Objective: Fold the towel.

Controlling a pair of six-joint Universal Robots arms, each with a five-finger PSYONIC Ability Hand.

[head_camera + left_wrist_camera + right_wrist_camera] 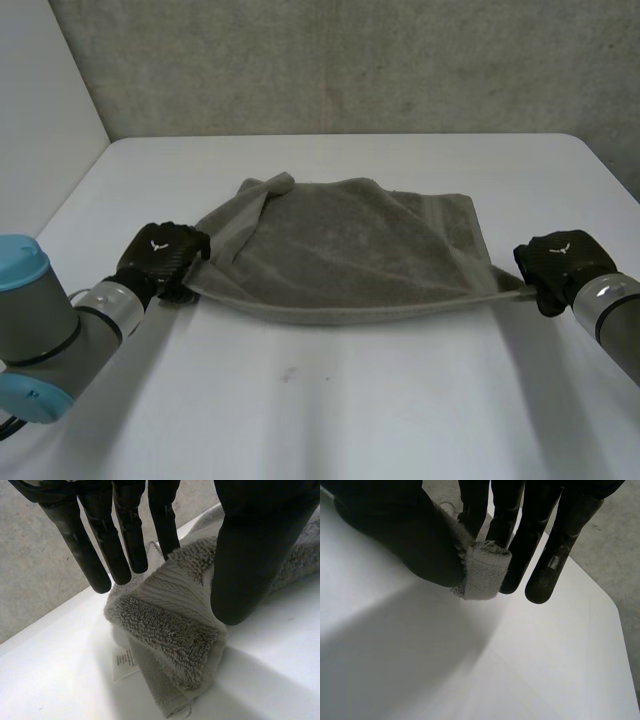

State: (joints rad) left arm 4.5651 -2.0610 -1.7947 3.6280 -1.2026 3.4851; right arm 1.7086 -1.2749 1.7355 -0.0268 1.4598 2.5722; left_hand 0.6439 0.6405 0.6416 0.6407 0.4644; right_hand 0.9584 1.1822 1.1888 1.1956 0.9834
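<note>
We see the grey towel (340,250) spread on the white table (330,400) between both hands. The left hand (160,255) pinches one corner, a label (125,661) below its fingertips, and the right hand (558,262) pinches the other.

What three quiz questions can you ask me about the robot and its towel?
1. True or false: the left hand pinches a corner of the grey towel.
2. Pick one. What is the right hand holding between its thumb and fingers? A) a towel corner, B) a cup, C) nothing.
3. In a word or two: what small white thing lies beside the towel corner under the left hand?

Key: 1 true. 2 A. 3 a label.
</note>
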